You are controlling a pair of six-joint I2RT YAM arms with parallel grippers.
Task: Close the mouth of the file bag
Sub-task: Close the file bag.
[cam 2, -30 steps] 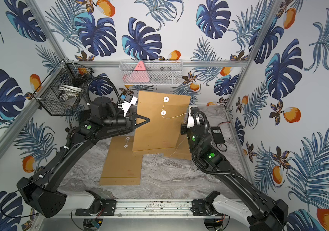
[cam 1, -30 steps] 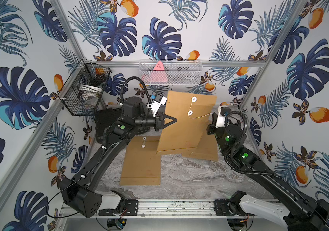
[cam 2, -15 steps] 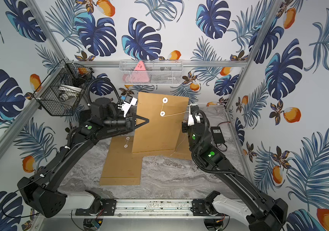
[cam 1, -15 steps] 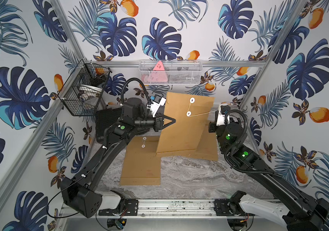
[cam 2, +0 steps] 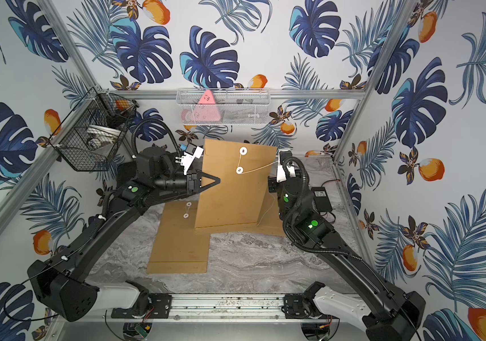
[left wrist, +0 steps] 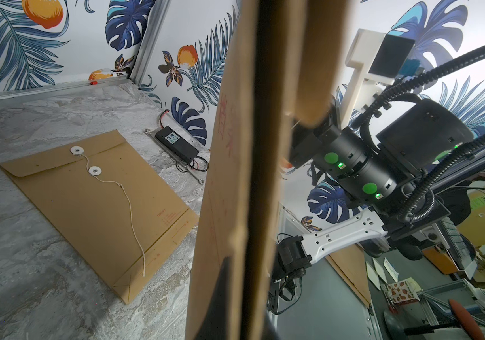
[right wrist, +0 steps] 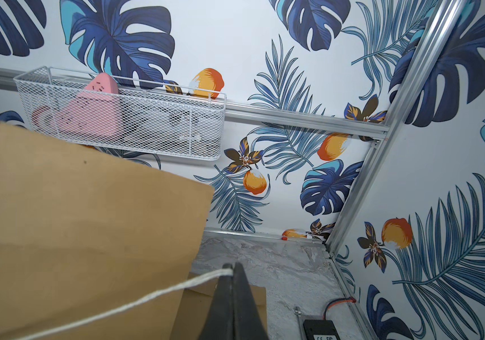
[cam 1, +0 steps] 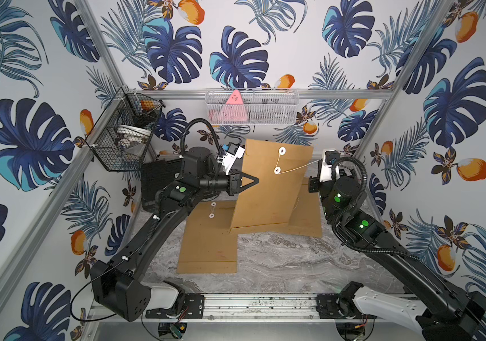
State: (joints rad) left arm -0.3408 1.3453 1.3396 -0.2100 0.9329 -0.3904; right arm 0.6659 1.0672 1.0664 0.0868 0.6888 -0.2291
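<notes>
Three bags are seen. One bag (cam 1: 268, 192) (cam 2: 230, 192) is held upright over the middle of the desk (cam 1: 280, 265), slightly tilted, with its button side turned up toward both top views. Its left edge is pinched by the left tool (cam 1: 255, 180) (cam 2: 218, 180), jaws closed flat on the paper. In the left wrist view the bag (left wrist: 235, 176) is seen edge-on, close to the lens.

The string (cam 1: 297, 166) (right wrist: 135, 303) is run from the upper button (cam 1: 282, 151) down to the lower button (cam 1: 277, 170), then pulled taut out past the bag's right edge. Its free end is clamped in the right tool (right wrist: 233, 273), jaws fully closed on it, just beside that edge. How many turns are wound on the buttons cannot be told.

A second bag (cam 1: 209, 245) is laid flat on the desk under the left arm. A third bag (cam 1: 306, 218) (left wrist: 97, 200) is laid flat behind and right of the held one, its string loose across its face. The held bag's lower edge is up in the air, well above these two.

An adapter (cam 2: 321, 199) is set near the right wall. A black basket (cam 1: 117, 138) is hung on the left wall, and a white basket (cam 1: 265, 107) with a pink wedge (cam 1: 232, 109) on the back wall.
</notes>
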